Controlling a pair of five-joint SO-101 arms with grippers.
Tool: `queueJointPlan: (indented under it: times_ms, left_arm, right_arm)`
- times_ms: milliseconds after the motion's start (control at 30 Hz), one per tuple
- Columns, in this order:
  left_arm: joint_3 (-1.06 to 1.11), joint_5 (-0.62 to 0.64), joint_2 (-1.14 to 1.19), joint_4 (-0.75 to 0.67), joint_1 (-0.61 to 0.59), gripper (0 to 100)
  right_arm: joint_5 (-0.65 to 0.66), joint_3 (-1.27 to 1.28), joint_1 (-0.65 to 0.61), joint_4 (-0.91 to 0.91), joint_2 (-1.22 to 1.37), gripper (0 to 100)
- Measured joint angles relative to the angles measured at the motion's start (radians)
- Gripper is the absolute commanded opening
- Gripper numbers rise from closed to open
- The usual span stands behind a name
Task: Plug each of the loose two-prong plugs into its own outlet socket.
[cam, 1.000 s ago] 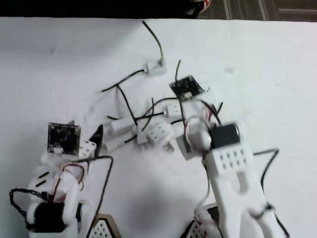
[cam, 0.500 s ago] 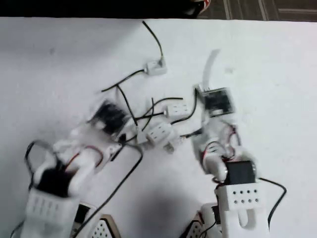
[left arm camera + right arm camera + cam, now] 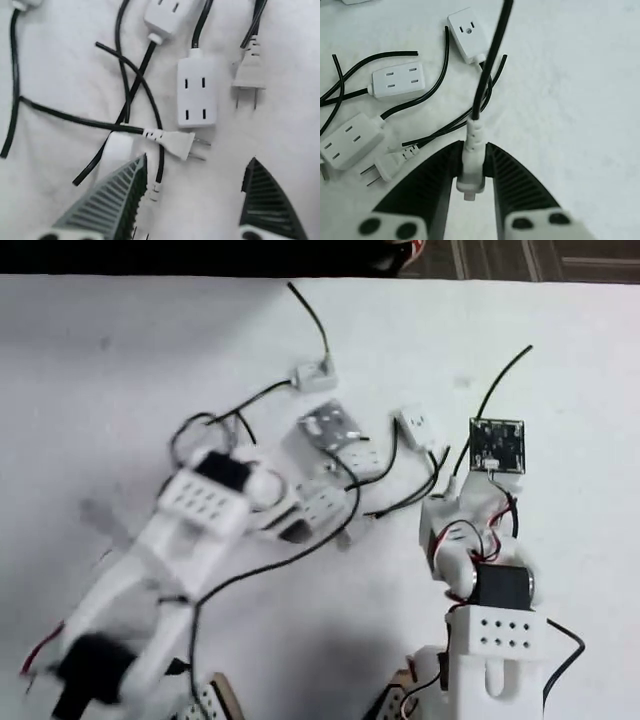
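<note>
Right wrist view: my right gripper [image 3: 472, 146] clamps the plug [image 3: 470, 175] by its body; I judge it light and rigid, its cord [image 3: 492, 55] limp.

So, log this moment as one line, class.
left hand: open over loose plug | right hand: shut on held plug | outlet block: beside loose plug

The left arm [image 3: 150, 560] and right arm [image 3: 487, 670] are made of white plastic. A holed plate [image 3: 497, 632] is seen on the right arm. A black motor [image 3: 500, 588] is fitted just beside that plate, red and black wires [image 3: 452, 540] are looped beyond it, and a bare circuit board [image 3: 497, 445] is mounted farther past it. Dark ribbed fingers [image 3: 520, 185] are fitted.
</note>
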Motion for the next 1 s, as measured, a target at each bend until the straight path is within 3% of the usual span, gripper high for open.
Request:
queueJointPlan:
  times_ms: [467,833,1000]
  left_arm:
    - [-0.373,0.000,0.571,-0.014,0.044,24]
    - [-0.404,0.000,0.643,-0.014,0.055,2]
    - [-0.404,0.000,0.614,0.017,0.055,2]
  right_arm:
    - [0.000,0.017,0.000,0.000,-0.006,1.7]
    - [0.000,0.017,0.006,0.000,-0.006,1.7]
    - [0.000,0.017,0.005,0.000,-0.006,1.7]
